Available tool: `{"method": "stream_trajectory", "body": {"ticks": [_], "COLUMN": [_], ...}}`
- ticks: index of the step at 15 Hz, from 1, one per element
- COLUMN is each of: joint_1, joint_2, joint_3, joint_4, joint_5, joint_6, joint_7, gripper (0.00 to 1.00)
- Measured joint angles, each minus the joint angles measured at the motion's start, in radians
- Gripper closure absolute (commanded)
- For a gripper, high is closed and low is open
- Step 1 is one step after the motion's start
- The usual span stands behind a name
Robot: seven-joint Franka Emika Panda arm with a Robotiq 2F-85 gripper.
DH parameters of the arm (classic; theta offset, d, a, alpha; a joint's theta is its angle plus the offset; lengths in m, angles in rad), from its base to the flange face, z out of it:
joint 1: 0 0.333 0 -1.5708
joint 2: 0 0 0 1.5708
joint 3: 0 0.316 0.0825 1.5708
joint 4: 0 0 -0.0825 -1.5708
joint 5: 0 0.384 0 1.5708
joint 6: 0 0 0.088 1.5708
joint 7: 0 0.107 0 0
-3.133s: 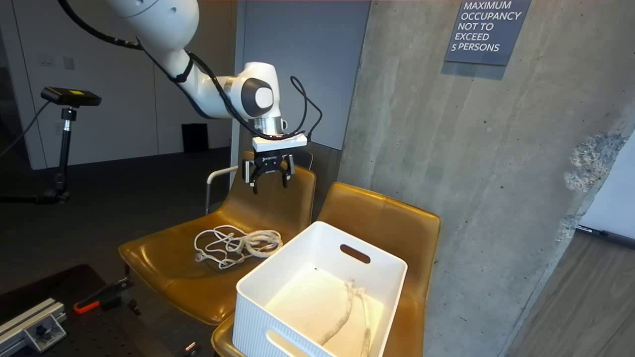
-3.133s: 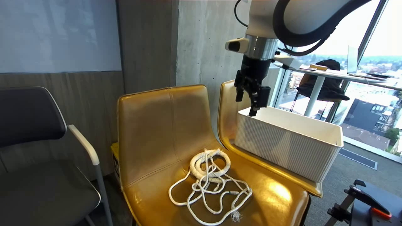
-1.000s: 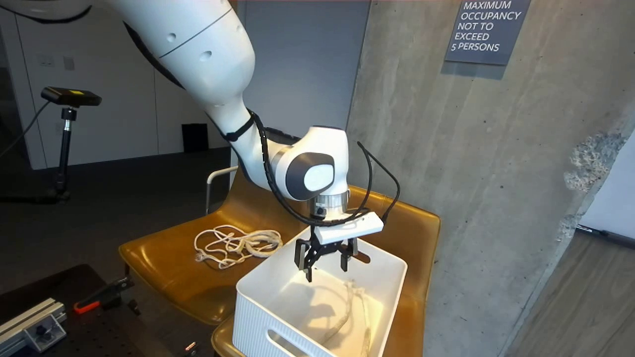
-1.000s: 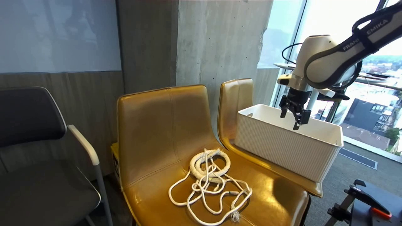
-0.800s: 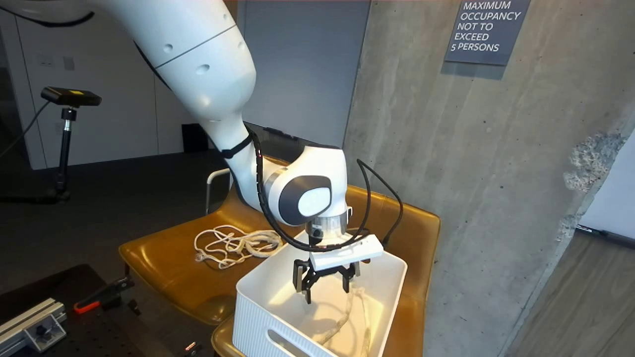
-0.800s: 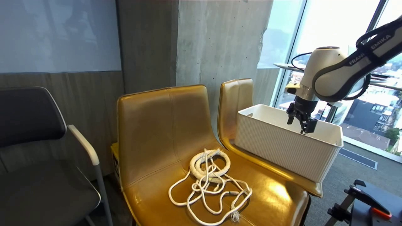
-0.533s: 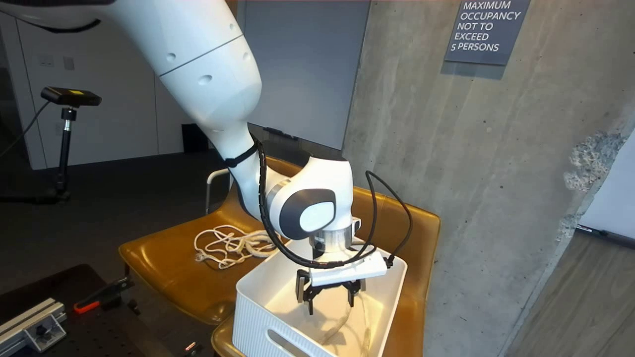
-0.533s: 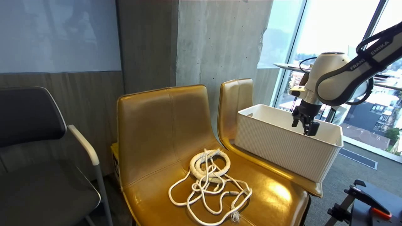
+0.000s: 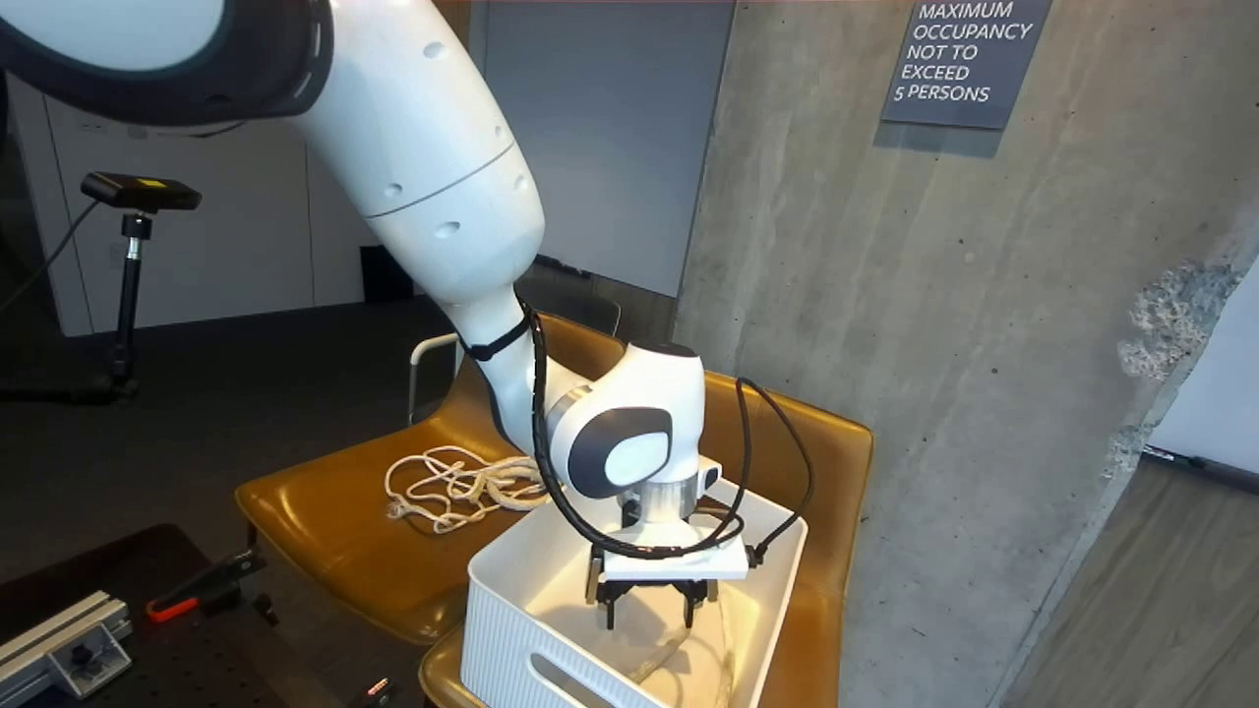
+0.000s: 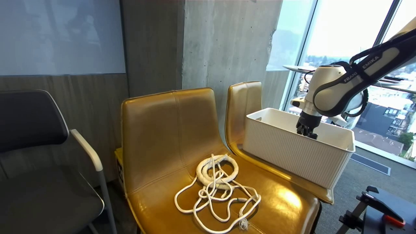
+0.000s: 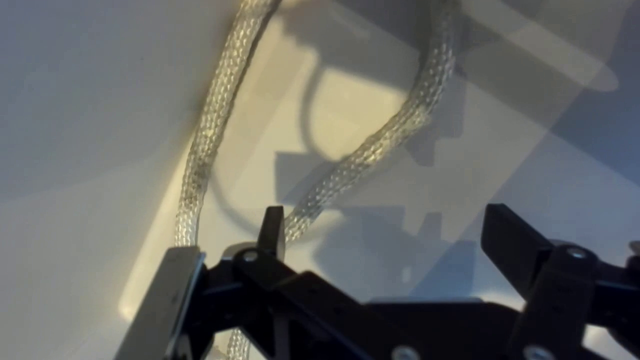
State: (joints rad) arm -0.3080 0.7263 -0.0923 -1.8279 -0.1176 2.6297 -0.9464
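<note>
Claw (image 11: 385, 206) spread wide, pointing down inside white ribbed rectangular plastic bin (image 10: 292, 152); in an exterior view its tips dip behind the near wall. Wrist view shows 2 lengths of off-white braided rope in the bin: L length (image 11: 212, 117) runs from upper ctr-L down behind the claw's grey side plate; R length (image 11: 380, 145) curves from upper R to just by the black fingertip (image 11: 271, 232) at frame L. Can't tell if rope & claw touch.

Bin sits on tan leather chair (image 10: 245, 100), ctr-R of frame. Matching tan leather seat (image 10: 156, 136) beside it holds loose white rope pile (image 10: 204, 179), bottom ctr. Lower R: black-and-orange tool (image 10: 383, 205) on dark desk (image 10: 403, 204).
</note>
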Motion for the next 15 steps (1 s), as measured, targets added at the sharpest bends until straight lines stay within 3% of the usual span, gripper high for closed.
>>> {"method": "stream_trajectory", "body": {"ticks": [6,7,8,10,15], "joint_1": [-0.003,-0.003,-0.003,-0.004,-0.022], "joint_2": [0.113,0.129,0.144,0.167,0.197], "joint_3": [0.007,0.009,0.011,0.011,0.011], "joint_4": [0.104,0.118,0.132,0.157,0.215], "joint_5": [0.0,0.0,0.0,0.0,0.0], "joint_6": [-0.057,-0.065,-0.079,-0.093,-0.118], "joint_7": [0.066,0.072,0.076,0.083,0.086], "gripper": [0.0,0.05,0.26,0.31,0.69]}}
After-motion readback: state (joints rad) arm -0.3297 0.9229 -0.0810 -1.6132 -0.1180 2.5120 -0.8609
